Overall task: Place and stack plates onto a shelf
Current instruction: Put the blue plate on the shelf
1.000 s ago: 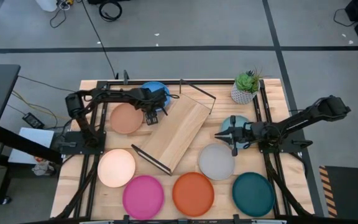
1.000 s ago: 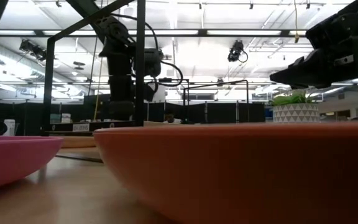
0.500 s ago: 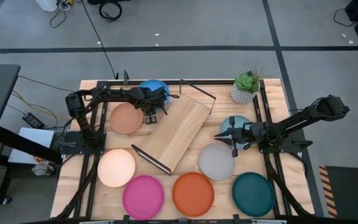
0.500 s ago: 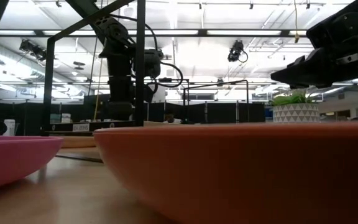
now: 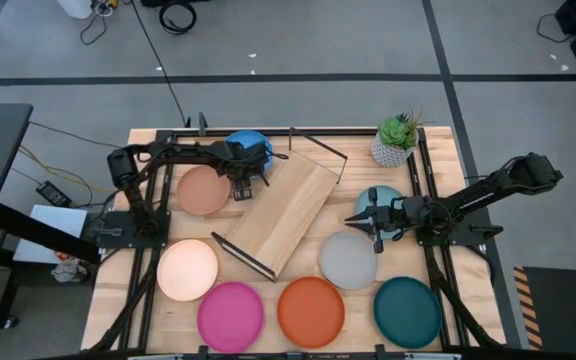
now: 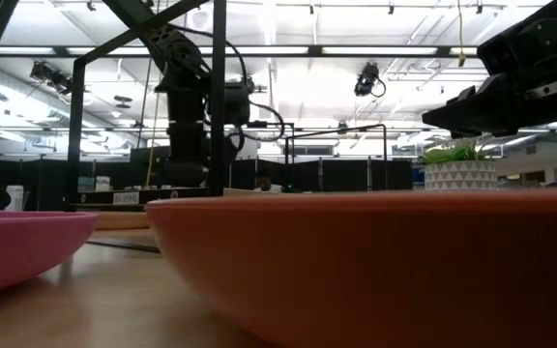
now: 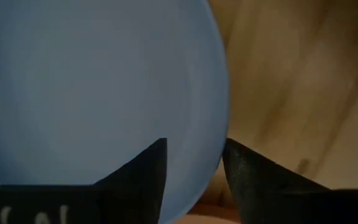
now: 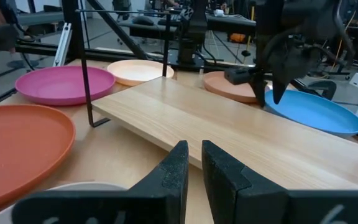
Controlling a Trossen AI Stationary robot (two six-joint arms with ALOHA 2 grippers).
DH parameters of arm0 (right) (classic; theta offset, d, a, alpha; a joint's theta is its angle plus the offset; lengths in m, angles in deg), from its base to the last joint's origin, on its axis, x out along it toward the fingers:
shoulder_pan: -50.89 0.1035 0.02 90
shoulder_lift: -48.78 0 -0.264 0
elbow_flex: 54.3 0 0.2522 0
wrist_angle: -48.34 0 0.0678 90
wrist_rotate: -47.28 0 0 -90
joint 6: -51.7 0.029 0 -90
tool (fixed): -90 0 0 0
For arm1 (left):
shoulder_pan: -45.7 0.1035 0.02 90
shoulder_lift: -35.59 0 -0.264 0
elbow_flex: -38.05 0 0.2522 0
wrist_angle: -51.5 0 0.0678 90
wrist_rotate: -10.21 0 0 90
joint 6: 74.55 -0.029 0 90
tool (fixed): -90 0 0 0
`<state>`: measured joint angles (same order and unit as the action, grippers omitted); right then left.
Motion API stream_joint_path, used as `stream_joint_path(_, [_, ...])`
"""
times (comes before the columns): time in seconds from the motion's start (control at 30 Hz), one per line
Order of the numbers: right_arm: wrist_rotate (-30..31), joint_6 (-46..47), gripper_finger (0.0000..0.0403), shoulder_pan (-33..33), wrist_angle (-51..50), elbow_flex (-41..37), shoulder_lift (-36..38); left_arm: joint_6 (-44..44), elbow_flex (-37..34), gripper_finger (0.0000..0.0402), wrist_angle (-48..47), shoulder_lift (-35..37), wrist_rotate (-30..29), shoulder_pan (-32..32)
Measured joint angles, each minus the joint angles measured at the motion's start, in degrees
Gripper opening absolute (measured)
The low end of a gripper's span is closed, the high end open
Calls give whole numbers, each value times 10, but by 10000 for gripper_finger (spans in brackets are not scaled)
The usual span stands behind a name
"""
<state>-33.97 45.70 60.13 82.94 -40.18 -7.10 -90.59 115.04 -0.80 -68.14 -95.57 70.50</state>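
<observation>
The blue plate [image 5: 252, 146] lies on the table at the far left, beside the far end of the wooden shelf [image 5: 280, 212]. My left gripper [image 5: 245, 183] points down at the plate's near rim. It is open, with one finger over the plate and one outside the rim [image 7: 219, 140]; I cannot tell whether either finger touches it. My right gripper [image 5: 353, 217] is shut and empty, level above the table between the pale blue plate [image 5: 380, 196] and the grey plate [image 5: 348, 260]. It points toward the shelf [image 8: 216, 118].
The tan plate [image 5: 203, 190] lies left of the shelf. The cream [image 5: 188, 270], pink [image 5: 230, 316], orange [image 5: 311, 312] and dark teal [image 5: 408, 312] plates lie along the near side. A potted plant [image 5: 396, 140] stands at the far right. Black wire frames [image 5: 318, 148] rise at the shelf's ends.
My left arm has shifted slightly above the blue plate. The plate and the shelf stay where they were.
</observation>
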Motion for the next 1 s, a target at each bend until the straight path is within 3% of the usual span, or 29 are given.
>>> stream_joint_path(0.37, [0, 0, 53, 0, 0, 0, 0, -12, 0, 123, 7, -31, -21, 0])
stream_joint_path(0.53, [0, 0, 53, 0, 0, 0, 0, -40, 11, 47, -24, -30, -30, -12])
stream_joint_path(0.6, [0, 0, 53, 0, 0, 0, 0, -37, 34, 18, -54, -29, -38, -19])
stream_joint_path(1.0, [11, -2, 53, 0, -8, 0, 0, 11, 267, 16, -275, -30, -17, -89])
